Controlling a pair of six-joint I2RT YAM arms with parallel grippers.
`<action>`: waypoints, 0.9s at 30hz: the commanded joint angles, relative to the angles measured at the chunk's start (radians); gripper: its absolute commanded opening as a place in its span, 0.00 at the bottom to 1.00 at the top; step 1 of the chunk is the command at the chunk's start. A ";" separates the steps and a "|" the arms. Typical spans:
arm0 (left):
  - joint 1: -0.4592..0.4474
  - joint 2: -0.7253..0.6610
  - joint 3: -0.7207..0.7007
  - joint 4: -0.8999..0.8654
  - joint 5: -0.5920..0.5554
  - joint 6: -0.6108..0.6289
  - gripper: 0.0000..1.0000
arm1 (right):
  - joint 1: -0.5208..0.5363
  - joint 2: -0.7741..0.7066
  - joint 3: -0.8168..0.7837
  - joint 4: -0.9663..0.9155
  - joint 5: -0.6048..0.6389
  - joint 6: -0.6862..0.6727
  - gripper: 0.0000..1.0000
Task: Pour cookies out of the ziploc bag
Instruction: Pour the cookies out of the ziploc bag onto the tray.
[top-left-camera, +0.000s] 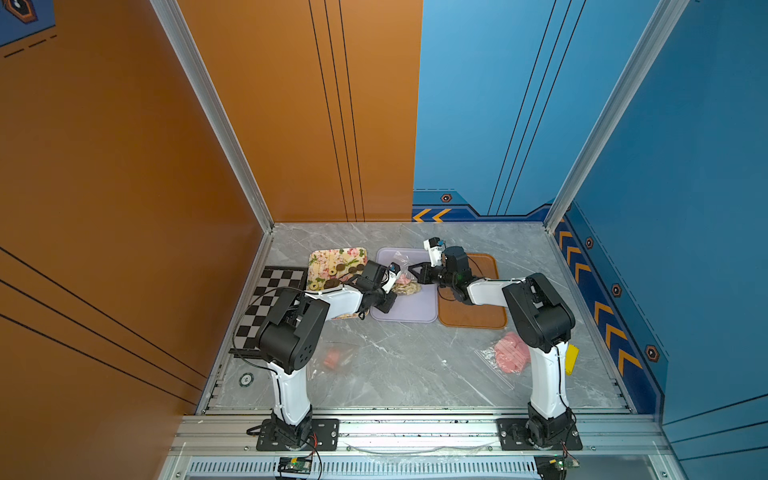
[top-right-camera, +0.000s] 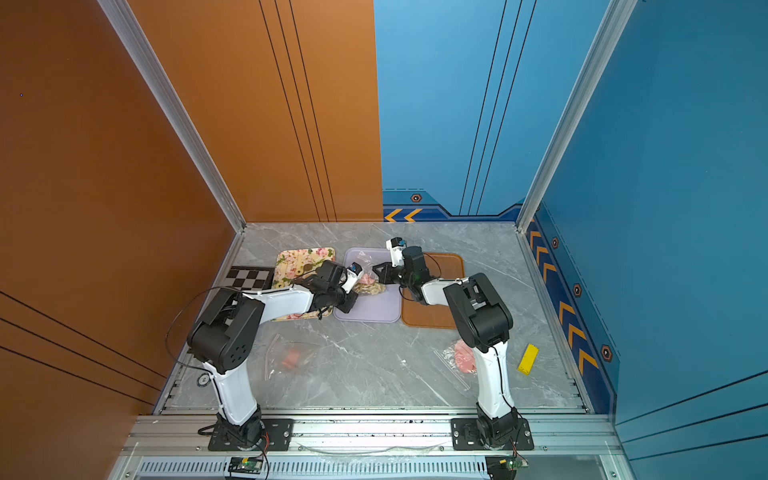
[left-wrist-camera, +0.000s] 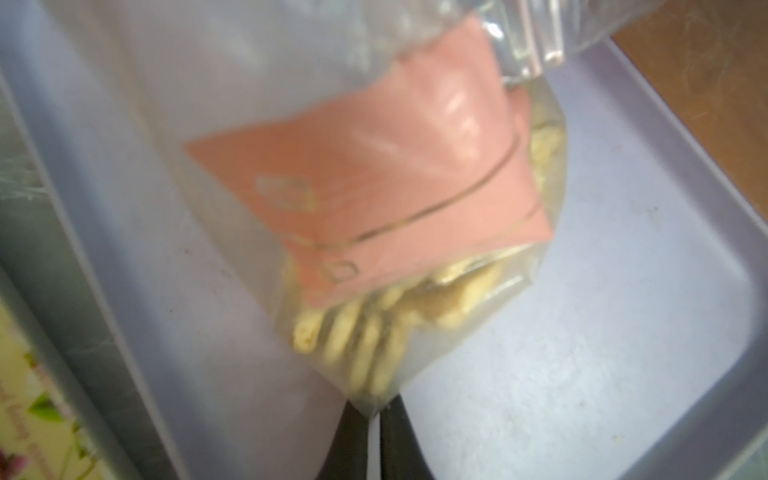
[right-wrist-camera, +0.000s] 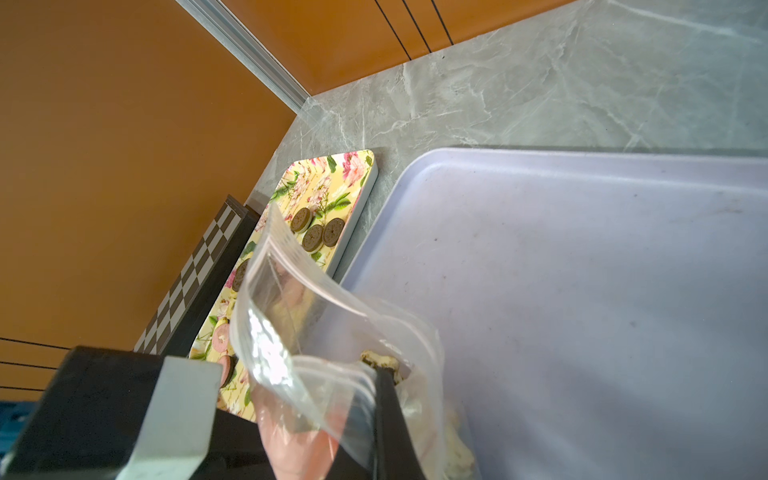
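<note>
centre tray (top-left-camera: 405, 309): lavender
floral tray (top-left-camera: 332, 257): yellow, pink blooms
board (top-left-camera: 276, 286): black-white checks
table (top-left-camera: 415, 365): grey marble
bagged cookies (left-wrist-camera: 361, 332): cream

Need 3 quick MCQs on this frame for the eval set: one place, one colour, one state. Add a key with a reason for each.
1. The held ziploc bag is over which tray?
A) floral tray
B) lavender tray
C) brown tray

2. What colour is the card inside that bag?
A) pink
B) green
C) blue

3. The left claw is:
A) open above the bag
B) shut on nothing
C) shut on a corner of the bag

Key:
1 B: in both top views the bag sits above the lavender tray, between the other two.
2 A: the left wrist view shows a pink card behind the clear plastic.
3 C: in the left wrist view it pinches the corner where the cream cookies lie.
</note>
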 joint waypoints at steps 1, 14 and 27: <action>-0.009 -0.002 -0.010 -0.021 0.011 0.009 0.00 | -0.011 0.012 0.024 0.020 -0.016 0.018 0.00; 0.011 -0.047 -0.068 0.044 0.032 -0.058 0.00 | -0.084 -0.192 -0.115 -0.097 0.087 0.002 0.66; 0.042 -0.039 -0.102 0.120 -0.075 -0.191 0.00 | 0.037 -0.108 0.008 -0.484 0.128 -0.249 0.56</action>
